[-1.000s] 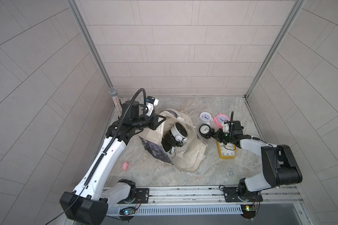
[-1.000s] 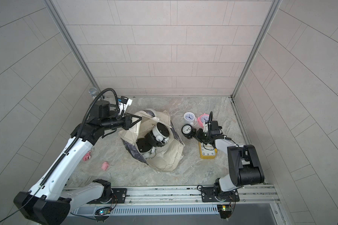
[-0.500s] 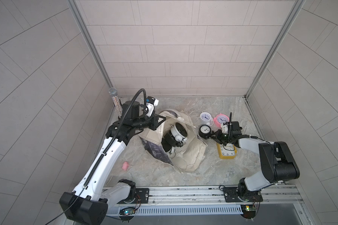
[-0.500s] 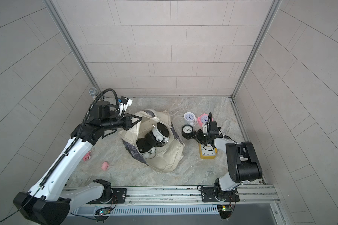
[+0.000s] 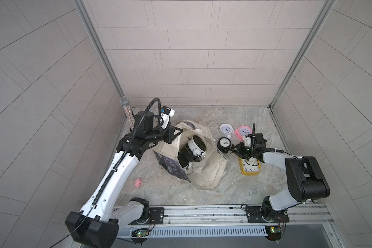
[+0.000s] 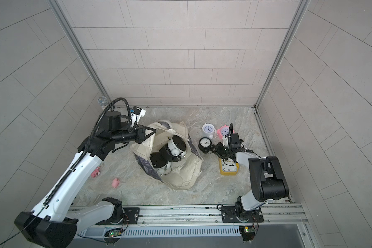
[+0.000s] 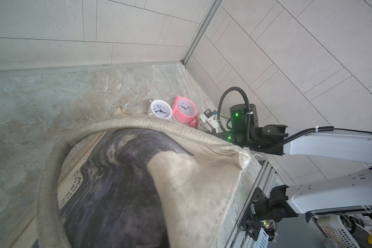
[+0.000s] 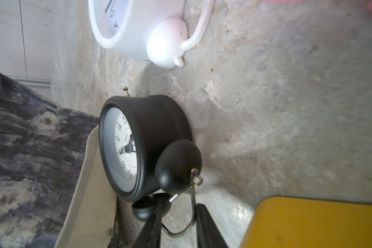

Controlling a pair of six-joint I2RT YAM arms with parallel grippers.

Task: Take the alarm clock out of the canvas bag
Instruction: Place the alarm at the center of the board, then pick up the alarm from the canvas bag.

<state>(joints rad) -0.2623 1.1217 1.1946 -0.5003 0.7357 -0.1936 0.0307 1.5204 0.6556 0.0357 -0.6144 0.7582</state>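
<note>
Top views first, and basically nothing's budged since a second ago: the left gripper [image 5: 178, 133] still pinches the rim of the canvas bag [image 5: 204, 178] fully closed, propping it open mid-table with more clocks [image 5: 197, 146] inside. The black alarm clock [image 5: 224, 142] stands in the same spot, out on the table [image 5: 202, 116] just beside the bag, with the right gripper [image 5: 232, 148] at it. Left wrist view is mostly bag print [image 7: 116, 182], with the white clock [image 7: 161, 109] and pink clock [image 7: 184, 109] beyond. In the right wrist view the fingers [image 8: 153, 225] sit slightly apart with the clock's wire handle [image 8: 192, 210] in the gap, gripping nothing.
</note>
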